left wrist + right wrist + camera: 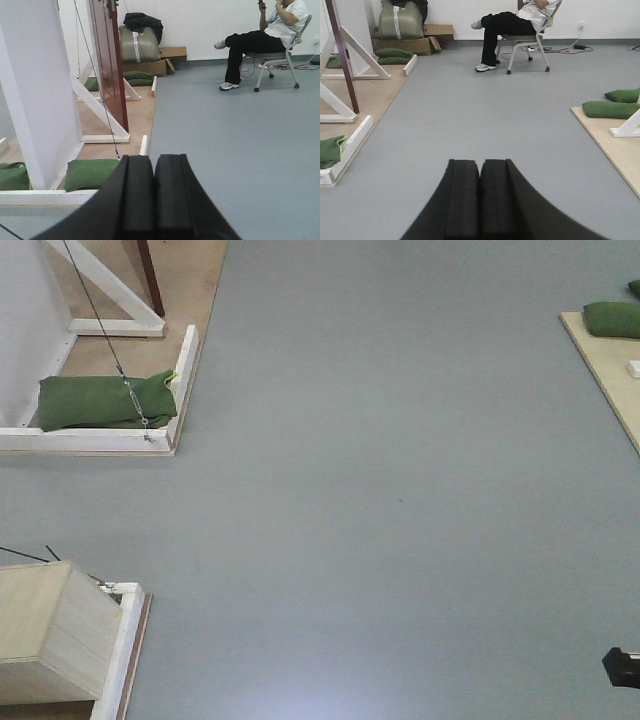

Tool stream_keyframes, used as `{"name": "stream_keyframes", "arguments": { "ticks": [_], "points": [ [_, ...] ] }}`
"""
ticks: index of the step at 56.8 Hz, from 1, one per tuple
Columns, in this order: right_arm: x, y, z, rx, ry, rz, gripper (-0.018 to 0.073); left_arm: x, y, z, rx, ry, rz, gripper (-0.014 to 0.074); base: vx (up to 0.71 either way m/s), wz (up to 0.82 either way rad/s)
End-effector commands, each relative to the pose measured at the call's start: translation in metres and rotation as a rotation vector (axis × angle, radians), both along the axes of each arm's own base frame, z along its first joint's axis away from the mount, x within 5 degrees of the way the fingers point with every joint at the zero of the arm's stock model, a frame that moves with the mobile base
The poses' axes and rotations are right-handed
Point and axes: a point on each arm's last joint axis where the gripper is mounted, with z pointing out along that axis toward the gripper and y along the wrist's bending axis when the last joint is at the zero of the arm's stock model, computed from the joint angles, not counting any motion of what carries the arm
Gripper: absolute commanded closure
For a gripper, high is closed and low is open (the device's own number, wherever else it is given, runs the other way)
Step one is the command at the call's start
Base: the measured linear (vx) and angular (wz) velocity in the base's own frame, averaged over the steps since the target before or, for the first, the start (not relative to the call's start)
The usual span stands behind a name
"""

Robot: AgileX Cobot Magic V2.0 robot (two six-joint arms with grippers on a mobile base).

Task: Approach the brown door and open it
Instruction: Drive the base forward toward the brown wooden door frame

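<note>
The brown door [110, 65] stands upright in a white wooden support frame [100, 107] ahead and to the left, seen almost edge-on. Its lever handle shows at the top edge of the left wrist view. The right wrist view catches only its thin dark edge [342, 60] at far left, and the front view just its foot [152, 275] at the top left. My left gripper [154, 162] is shut with nothing in it, over grey floor a good way short of the door. My right gripper [480, 165] is also shut and empty, further right over bare floor.
Green sandbags [100, 400] weigh down the frame's plywood base [135, 115]. A pale wooden box [50, 630] sits near left. Another plywood platform with sandbags [610, 109] lies to the right. A seated person on a chair [515, 25], a duffel bag and cardboard boxes [150, 62] line the back wall.
</note>
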Motion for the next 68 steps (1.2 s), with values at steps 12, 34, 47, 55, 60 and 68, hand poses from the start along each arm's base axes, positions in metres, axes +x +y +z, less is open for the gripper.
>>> {"name": "stream_keyframes", "arguments": {
  "ticks": [12,34,47,55,60,68],
  "points": [
    [0.0006,-0.0003,0.0055,-0.011,-0.079,-0.003,0.0559,-0.0016,0.0002,0.0158,-0.001,-0.106,0.003,0.0603,0.03,0.02],
    [0.0006,-0.0003,0.0055,-0.011,-0.079,-0.003,0.0559,-0.0016,0.0002,0.0158,-0.001,-0.106,0.003,0.0603,0.1,0.01],
    [0.0006,-0.0003,0.0055,-0.011,-0.079,-0.003,0.0559,-0.0016,0.0002,0.0158,-0.001,-0.106,0.003,0.0603,0.17,-0.02],
    [0.0006,-0.0003,0.0055,-0.011,-0.079,-0.003,0.0559,-0.0016,0.0002,0.0158,-0.001,-0.106,0.003,0.0603,0.17,-0.02],
    [0.0006,-0.0003,0.0055,-0.011,-0.079,-0.003,0.0559,-0.0016,0.0002,0.0158,-0.001,-0.106,0.003,0.0603,0.16,0.07],
    [0.0006,-0.0003,0.0055,-0.011,-0.079,-0.003,0.0559,-0.0016,0.0002,0.0158,-0.001,-0.106,0.003,0.0603,0.18,0.21]
  ]
}}
